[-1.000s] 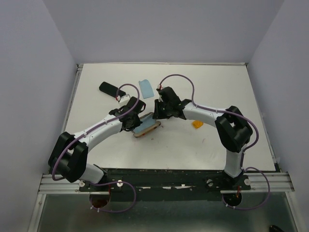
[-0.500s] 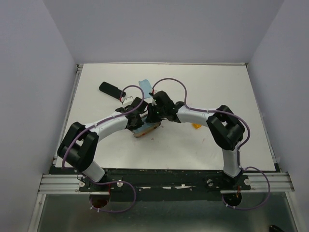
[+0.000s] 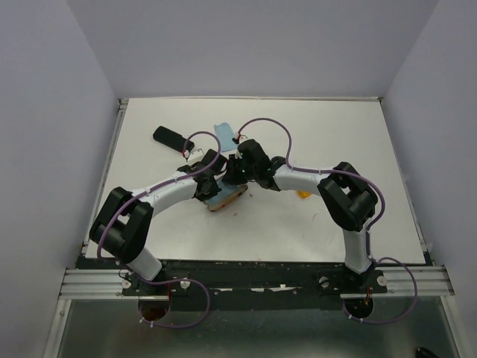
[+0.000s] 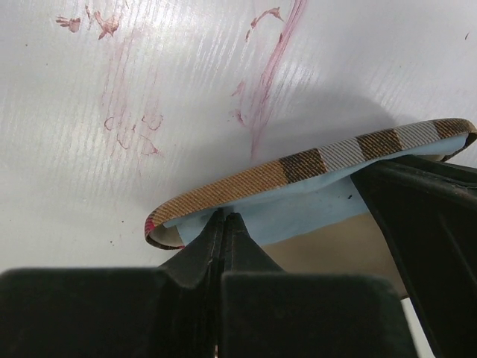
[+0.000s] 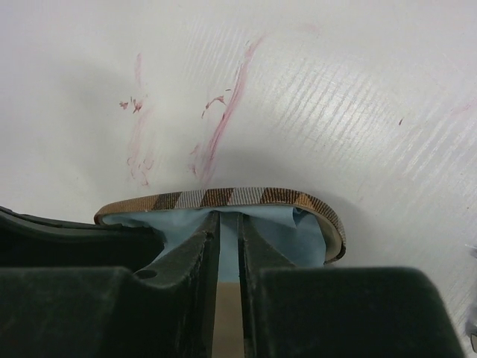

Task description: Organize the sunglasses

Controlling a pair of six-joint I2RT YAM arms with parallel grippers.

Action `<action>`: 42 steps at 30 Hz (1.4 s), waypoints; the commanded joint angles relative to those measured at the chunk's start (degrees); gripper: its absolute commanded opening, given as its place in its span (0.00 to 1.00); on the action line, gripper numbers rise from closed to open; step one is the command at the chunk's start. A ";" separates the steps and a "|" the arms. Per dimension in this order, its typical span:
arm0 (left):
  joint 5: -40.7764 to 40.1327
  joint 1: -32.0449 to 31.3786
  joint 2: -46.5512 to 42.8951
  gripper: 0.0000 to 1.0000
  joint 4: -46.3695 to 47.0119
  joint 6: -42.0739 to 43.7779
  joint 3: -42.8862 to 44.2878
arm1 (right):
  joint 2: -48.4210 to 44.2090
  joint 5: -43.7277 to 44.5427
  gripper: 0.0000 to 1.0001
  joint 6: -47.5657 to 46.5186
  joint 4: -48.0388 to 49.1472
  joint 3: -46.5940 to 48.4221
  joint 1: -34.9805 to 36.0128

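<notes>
A small orange pair of sunglasses (image 3: 304, 192) lies on the table just on the near side of my right forearm. The open plaid case (image 3: 228, 199) sits at the centre, and both grippers meet over it. A blue cloth (image 4: 298, 212) lines its inside under the plaid rim (image 4: 328, 156). My left gripper (image 4: 226, 218) is shut, with its tips against the cloth's edge; I cannot tell if any cloth is pinched. My right gripper (image 5: 228, 216) stands open by a narrow gap, its tips pressed into the blue cloth (image 5: 305, 235) beneath the plaid rim (image 5: 223, 197).
A plain black case (image 3: 168, 136) lies at the back left. A second light blue cloth (image 3: 221, 131) lies behind the grippers. Red marks (image 5: 216, 127) stain the white table on the near side of the plaid case. Walls close in the table (image 3: 335, 134) on three sides.
The left jaws have closed at the cloth's edge. The right gripper has moved left into the plaid case, and the left gripper has shifted towards it.
</notes>
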 commanded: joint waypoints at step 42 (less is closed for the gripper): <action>-8.01 0.78 2.27 0.03 -5.87 -4.33 4.16 | 0.57 0.26 0.26 -3.77 1.82 0.20 2.84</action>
